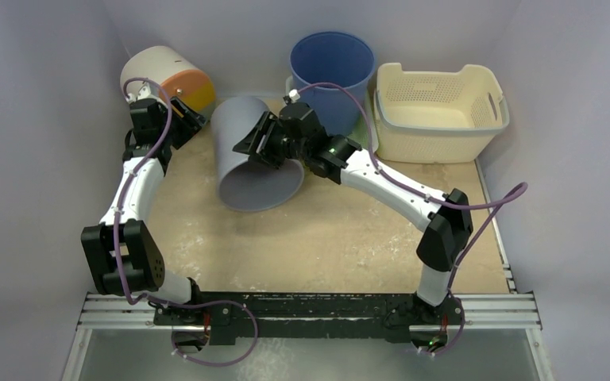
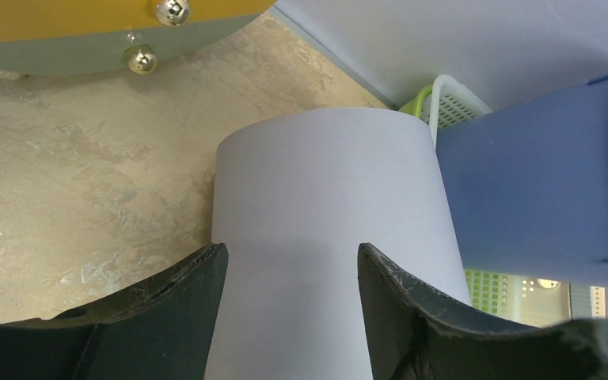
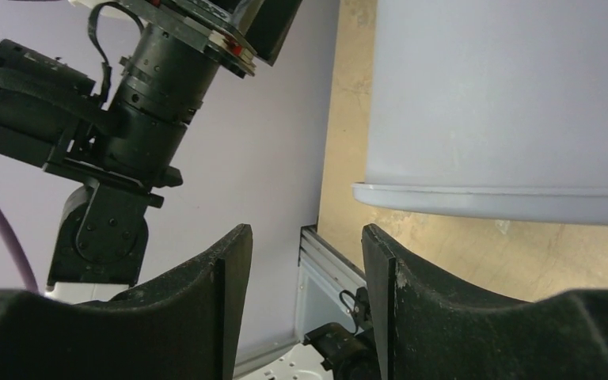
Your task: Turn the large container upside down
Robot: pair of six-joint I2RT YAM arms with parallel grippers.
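My right gripper (image 3: pixel 307 237) (spread, empty) should straddle the rim of the large container (image 3: pixel 507 95) squarely before closing; left gripper (image 2: pixel 291 252) spread too.

Both arms outstretched, left claw (image 2: pixel 291 252) and right claw (image 3: pixel 305 236) agape.

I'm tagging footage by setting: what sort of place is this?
Probably a robot lab test cell, not a home: two arms bolted to an aluminium rail, plain walls boxing in the table, and props on it: a grey container, blue bucket and cream basket.
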